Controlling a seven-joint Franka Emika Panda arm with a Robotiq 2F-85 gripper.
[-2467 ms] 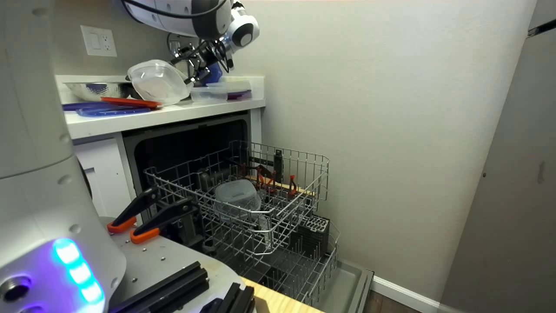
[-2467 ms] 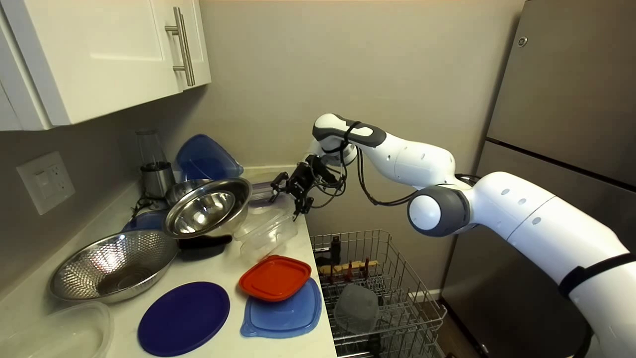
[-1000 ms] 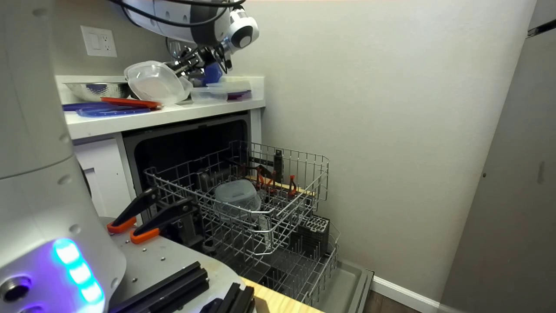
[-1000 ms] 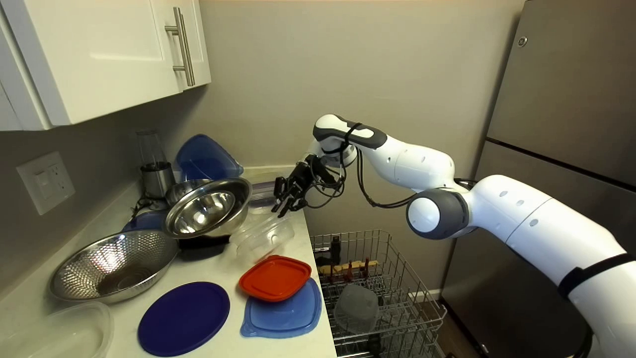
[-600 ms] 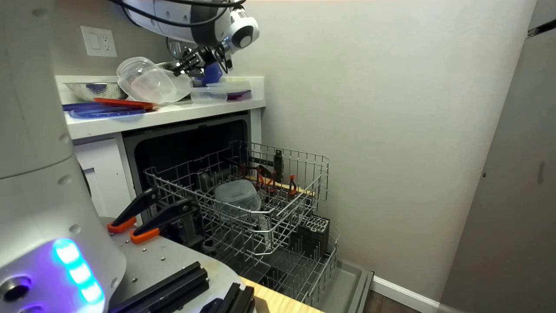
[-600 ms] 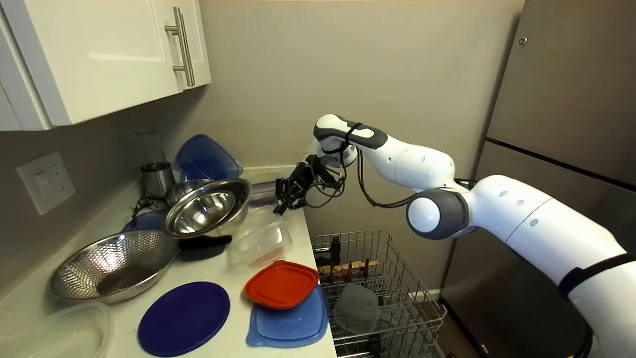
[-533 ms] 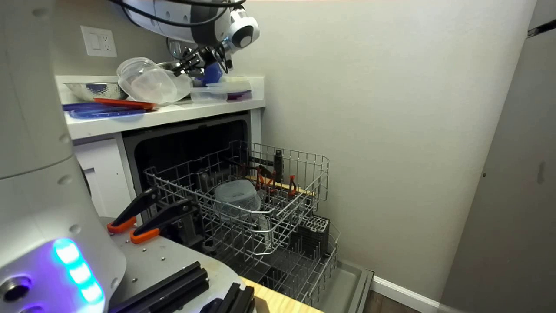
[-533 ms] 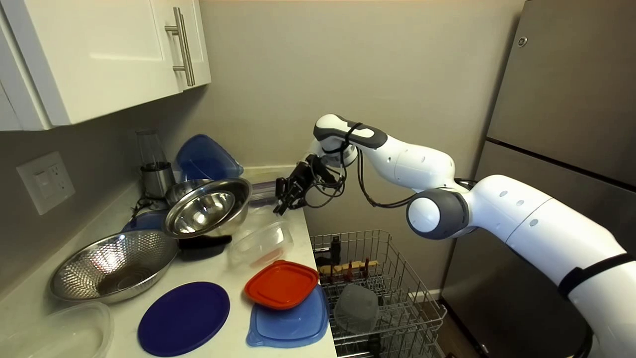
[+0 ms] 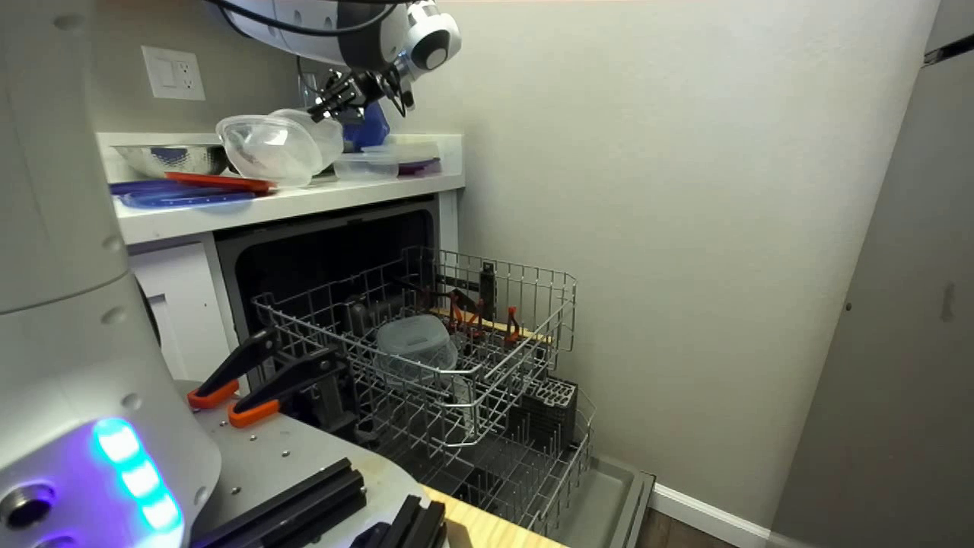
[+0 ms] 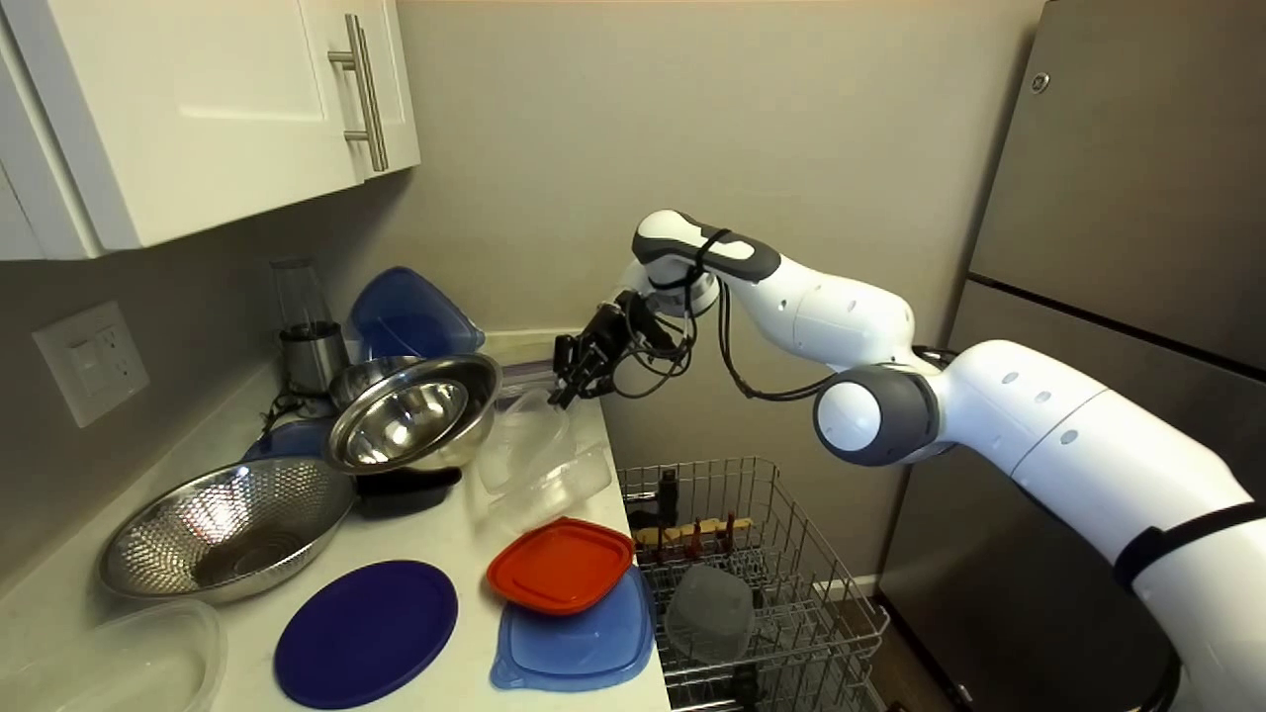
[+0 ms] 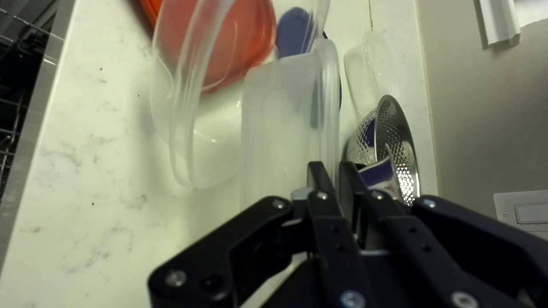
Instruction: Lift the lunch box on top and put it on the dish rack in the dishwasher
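Pincer (image 11: 333, 170) is narrow, gripping the lunch box (image 11: 278, 128) by its rim — lift step, I reckon. Next: swing off the countertop (image 11: 94, 145), into the dish rack (image 9: 457, 371).

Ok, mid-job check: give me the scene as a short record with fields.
tool: closed on the rim of the lunch box
held pose: tilted; contact with the counter unclear
beside it: second clear tub, also tilted
dishwasher: open
dish rack: pulled out, holding another tub
lids: red lid partly over light blue lid
remaining: lunch box into dish rack
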